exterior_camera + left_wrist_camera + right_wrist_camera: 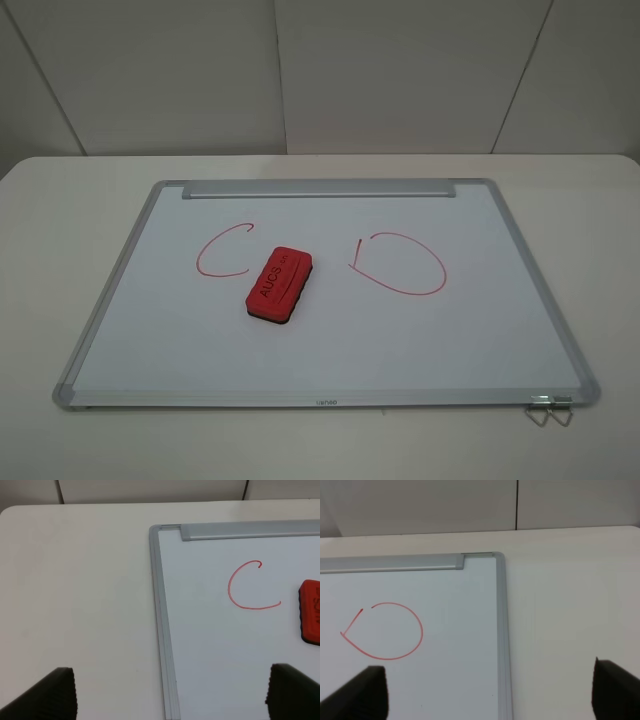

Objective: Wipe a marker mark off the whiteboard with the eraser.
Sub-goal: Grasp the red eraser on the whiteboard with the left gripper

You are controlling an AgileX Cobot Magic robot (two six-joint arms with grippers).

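Note:
The whiteboard (pixel 330 345) lies flat on a white table, and the red eraser (pixel 280 284) rests on it near the middle, lettering up. Just left of the eraser is the marker mark (pixel 200 256), a thin red open C. Neither gripper shows in the exterior high view. In the left wrist view the marker mark (pixel 229 587) and one end of the eraser (pixel 311 611) are visible, and my left gripper (pixel 172 695) is open above the board's left frame. My right gripper (pixel 490 695) is open near the board's right frame. Nothing is between either pair of fingers.
A red closed D-like loop (pixel 443 265) with a small tail is drawn right of the eraser and also shows as the loop (pixel 422 630) in the right wrist view. A tray strip (pixel 320 188) runs along the far edge. Metal clips (pixel 548 408) hang at the near right corner.

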